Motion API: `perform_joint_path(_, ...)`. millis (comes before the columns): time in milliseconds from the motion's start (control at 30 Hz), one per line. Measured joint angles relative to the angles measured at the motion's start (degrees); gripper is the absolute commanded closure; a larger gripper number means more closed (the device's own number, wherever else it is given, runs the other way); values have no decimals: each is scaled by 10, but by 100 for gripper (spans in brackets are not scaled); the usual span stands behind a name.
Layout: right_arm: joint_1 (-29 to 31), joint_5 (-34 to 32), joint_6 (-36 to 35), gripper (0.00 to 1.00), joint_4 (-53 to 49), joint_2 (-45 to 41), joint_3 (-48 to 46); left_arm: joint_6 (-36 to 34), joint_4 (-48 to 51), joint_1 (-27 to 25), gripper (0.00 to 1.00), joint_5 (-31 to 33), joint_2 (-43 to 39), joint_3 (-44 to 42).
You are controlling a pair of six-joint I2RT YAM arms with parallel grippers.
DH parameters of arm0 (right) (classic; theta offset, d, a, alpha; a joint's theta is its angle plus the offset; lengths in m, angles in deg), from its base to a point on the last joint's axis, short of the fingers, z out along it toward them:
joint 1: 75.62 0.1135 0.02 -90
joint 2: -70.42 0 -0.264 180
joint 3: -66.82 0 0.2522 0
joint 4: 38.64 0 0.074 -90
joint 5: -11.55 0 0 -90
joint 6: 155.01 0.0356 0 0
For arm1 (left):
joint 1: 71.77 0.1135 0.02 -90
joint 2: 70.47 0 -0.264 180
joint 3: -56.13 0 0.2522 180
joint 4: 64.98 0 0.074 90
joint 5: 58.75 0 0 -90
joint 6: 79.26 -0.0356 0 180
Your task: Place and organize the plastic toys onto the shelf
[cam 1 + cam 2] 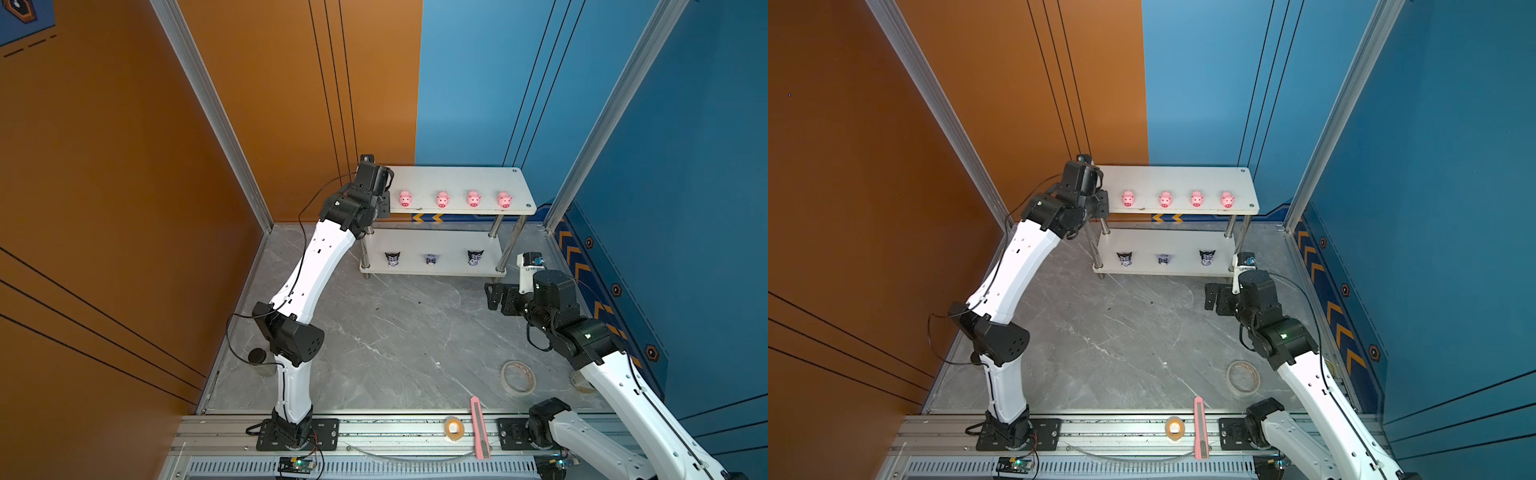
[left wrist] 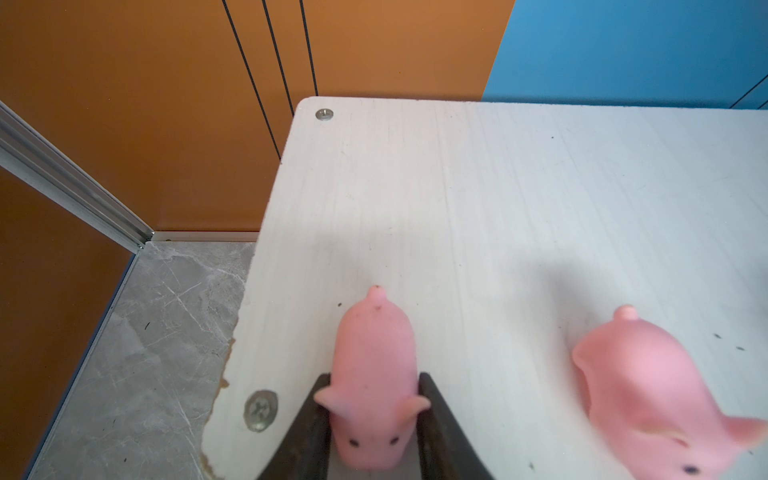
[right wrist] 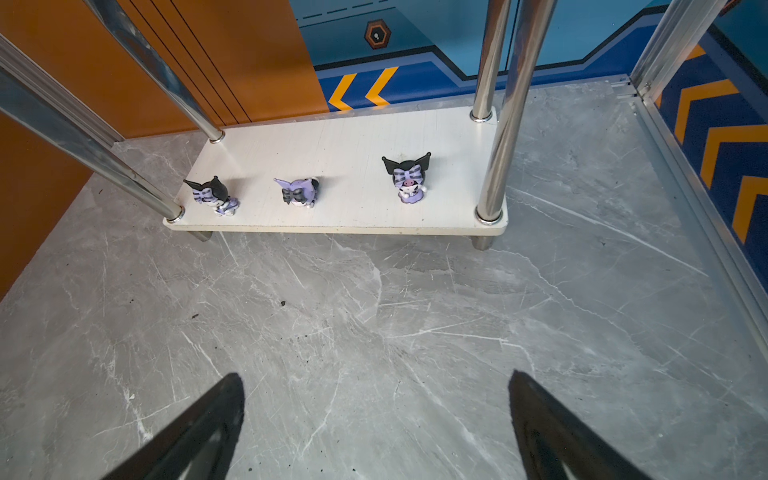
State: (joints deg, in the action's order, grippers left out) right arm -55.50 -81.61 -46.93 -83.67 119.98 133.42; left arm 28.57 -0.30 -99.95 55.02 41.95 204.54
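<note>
The shelf (image 1: 457,178) stands at the back, a two-tier rack of white boards. Several pink pigs (image 1: 442,199) sit in a row on its top board. My left gripper (image 2: 374,376) is shut on one more pink pig (image 2: 374,353) at the left end of that board (image 2: 457,187), near the corner screw; in both top views the gripper (image 1: 384,203) hides this pig. Its neighbour pig (image 2: 648,395) stands free beside it. Three black-eared figurines (image 3: 214,195) (image 3: 301,192) (image 3: 409,178) stand on the lower board (image 3: 332,149). My right gripper (image 3: 375,376) is open and empty above the floor, in front of the shelf's right end (image 1: 494,297).
A large tape roll (image 1: 517,377) lies on the grey floor at front right. A small tape roll (image 1: 454,428) and a pink utility knife (image 1: 478,432) rest on the front rail. A dark-lidded jar (image 1: 257,357) stands at the left. Chrome legs (image 3: 496,166) flank the lower board.
</note>
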Motion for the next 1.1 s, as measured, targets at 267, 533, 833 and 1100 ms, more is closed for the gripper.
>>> perform_joint_path(267,-3,2,0,0,0,0,0,6,0,0,53,2,0,0)
perform_joint_path(533,-3,2,0,0,0,0,0,6,2,0,34,9,0,0)
perform_joint_path(833,-6,4,0,0,0,0,0,6,4,0,33,17,-19,0)
perform_joint_path(1100,-6,5,0,0,0,-1,0,6,4,-4,38,17,-21,0)
